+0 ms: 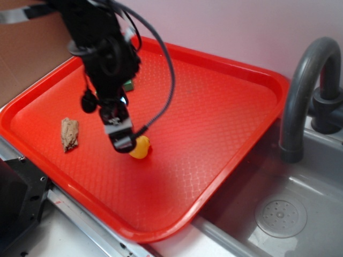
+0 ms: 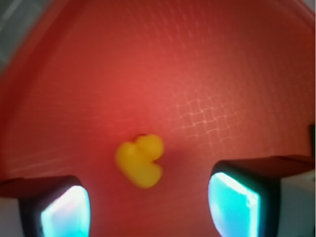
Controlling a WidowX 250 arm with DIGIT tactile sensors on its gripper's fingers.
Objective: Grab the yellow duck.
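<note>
1. Your wrist view shows the two fingers (image 2: 64, 210) spread wide, pinching nothing, with the gripper (image 2: 148, 207) low over the tray.
2. The yellow duck (image 2: 140, 160) lies on the tray floor in the gap ahead of the fingers, touching neither pad; the picture is blurred, so you cannot make out its facing.
3. From outside, the gripper (image 1: 122, 140) hangs just left of the duck (image 1: 140, 147), near the middle of the red tray (image 1: 225, 107).
4. A brown lump (image 1: 69, 134) lies well to the left; a green block (image 1: 128, 84) peeks out behind the arm.
5. The tray overhangs a grey sink (image 1: 278, 209) with its faucet (image 1: 305, 91).
6. No legible writing anywhere.
</note>
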